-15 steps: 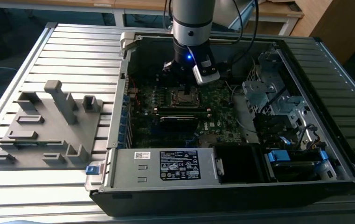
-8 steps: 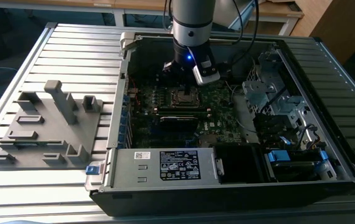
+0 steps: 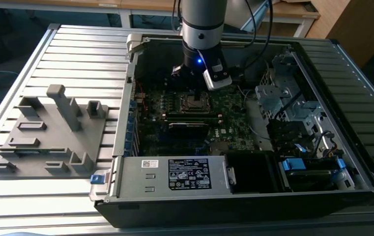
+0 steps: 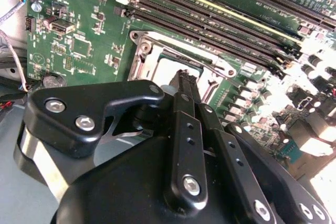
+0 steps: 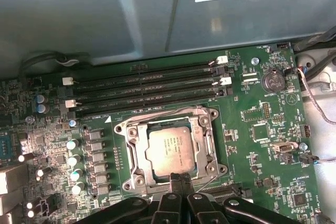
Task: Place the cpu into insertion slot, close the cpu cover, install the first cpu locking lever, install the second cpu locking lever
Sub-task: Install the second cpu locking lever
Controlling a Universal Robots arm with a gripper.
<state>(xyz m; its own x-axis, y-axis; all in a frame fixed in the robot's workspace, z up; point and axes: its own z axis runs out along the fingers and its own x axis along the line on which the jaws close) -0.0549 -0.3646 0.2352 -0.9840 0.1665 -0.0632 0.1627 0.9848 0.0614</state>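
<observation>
Gripper point(image 5: 180, 181) linkage sits right up against the lens in both wrist views, fingers pressed together with nothing pinched between them, tips hovering at the near edge of the socket. Just past them the cpu point(image 5: 170, 151) is already lying flat in its slot, and the cpu cover point(image 5: 167, 124) looks folded down around it like a frame. I'd guess we're on the lever part now: best to push slow and keep the tips square on the wire so they don't slide off. Beyond that are the memory slots point(image 5: 147, 85), then the case wall point(image 5: 105, 19).
</observation>
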